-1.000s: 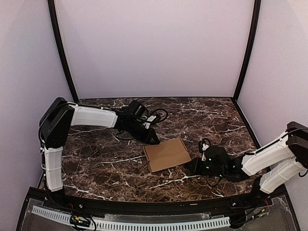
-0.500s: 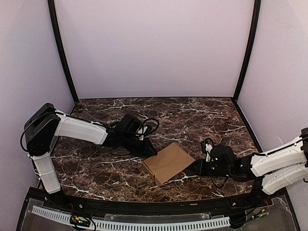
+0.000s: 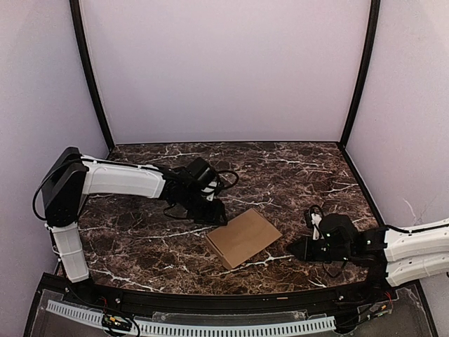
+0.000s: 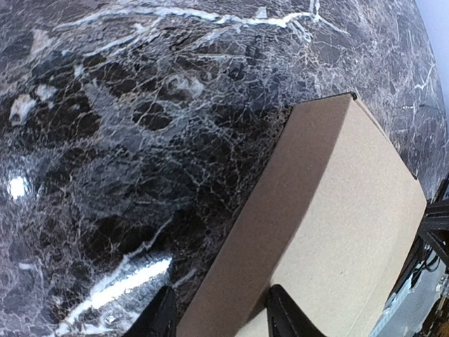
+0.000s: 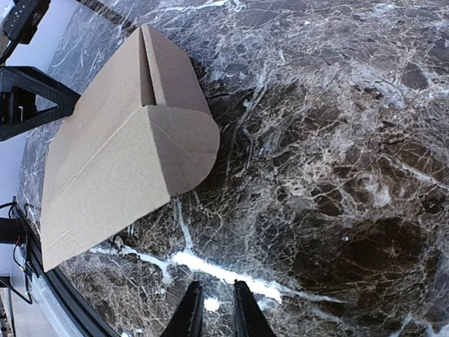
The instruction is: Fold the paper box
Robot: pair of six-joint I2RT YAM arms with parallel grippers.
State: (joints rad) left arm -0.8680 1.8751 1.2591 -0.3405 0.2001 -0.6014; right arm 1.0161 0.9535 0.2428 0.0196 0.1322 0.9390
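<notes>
The paper box (image 3: 242, 237) is a brown cardboard carton folded up into a box shape on the marble table (image 3: 302, 175), near the middle front. My left gripper (image 3: 219, 216) is at its far left edge. In the left wrist view the box (image 4: 330, 225) fills the right side, and my left gripper (image 4: 222, 319) is open with the carton's shaded side wall between the jaws. My right gripper (image 3: 293, 247) sits low on the table to the right of the box, apart from it. In the right wrist view its fingers (image 5: 214, 309) are close together and empty, and the box (image 5: 119, 154) shows a rounded end flap.
Black cables (image 3: 226, 177) loop behind the left wrist. Lilac walls and black corner posts (image 3: 359, 77) enclose the table. A perforated white rail (image 3: 210, 326) runs along the front edge below the arm bases.
The box has turned counter-clockwise and shifted slightly. My right gripper has pulled back to the right, away from the box's edge. My left gripper stays at the box's far left edge.
</notes>
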